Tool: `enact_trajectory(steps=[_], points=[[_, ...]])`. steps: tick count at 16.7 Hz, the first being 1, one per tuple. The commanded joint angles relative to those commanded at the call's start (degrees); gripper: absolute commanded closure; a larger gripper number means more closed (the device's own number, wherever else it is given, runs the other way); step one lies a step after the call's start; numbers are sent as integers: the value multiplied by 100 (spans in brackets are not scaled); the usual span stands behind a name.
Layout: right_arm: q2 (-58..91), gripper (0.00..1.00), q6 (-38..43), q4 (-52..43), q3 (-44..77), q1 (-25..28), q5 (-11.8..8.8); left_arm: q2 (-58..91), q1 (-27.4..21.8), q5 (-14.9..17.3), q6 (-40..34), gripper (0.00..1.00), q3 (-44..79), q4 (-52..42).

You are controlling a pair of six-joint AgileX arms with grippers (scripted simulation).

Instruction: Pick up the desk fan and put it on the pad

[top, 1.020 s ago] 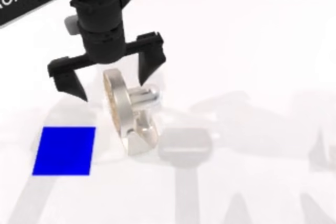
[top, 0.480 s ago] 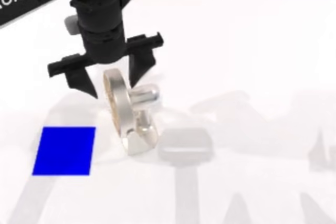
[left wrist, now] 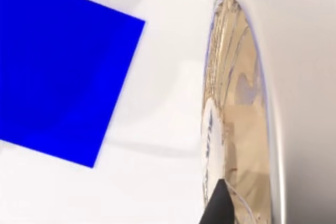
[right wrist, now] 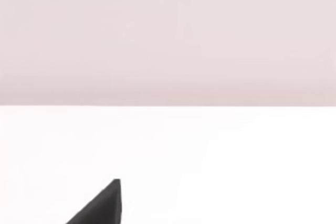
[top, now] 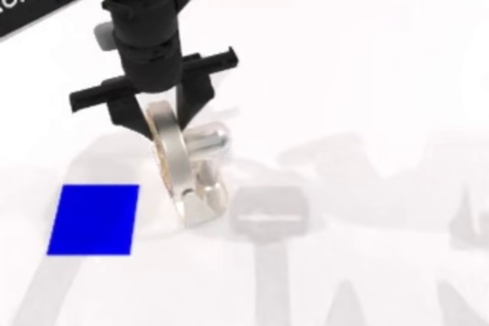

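The desk fan [top: 177, 164] stands on the white table a little left of centre, its silver ring head edge-on, the stubby motor [top: 212, 140] pointing right and the wedge base [top: 200, 202] nearest the front. My left gripper [top: 162, 112] comes down from the back and is shut on the top of the ring, one black finger on each face. In the left wrist view the beige grille [left wrist: 236, 103] fills the right side with a fingertip [left wrist: 218, 208] against it. The blue pad [top: 93, 219] [left wrist: 58, 66] lies flat to the fan's left, apart from it.
Faint grey shadow shapes [top: 267, 215] lie on the table right of the fan. The right arm is outside the top view; its wrist view shows bare white table, a pinkish backdrop and a black part of my right gripper [right wrist: 102, 205].
The left gripper's fingers have drawn together from wide apart until they press on the fan's ring. The fan has shifted very slightly; the pad has not moved.
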Motion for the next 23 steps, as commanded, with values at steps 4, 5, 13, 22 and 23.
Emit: enact_trajectory(steps=[4, 5, 13, 22, 23], points=[[0, 0, 0, 0, 0, 0, 0, 0, 0, 0, 0, 100, 0, 0], [0, 0, 0, 0, 0, 0, 0, 0, 0, 0, 0, 100, 0, 0], [0, 0, 0, 0, 0, 0, 0, 84, 79, 1, -15, 100, 927, -833], [0, 0, 0, 0, 0, 0, 0, -5, 134, 6, -202, 100, 1123, -1152], [0, 0, 0, 0, 0, 0, 0, -85, 185, 13, -391, 100, 1001, -1130]])
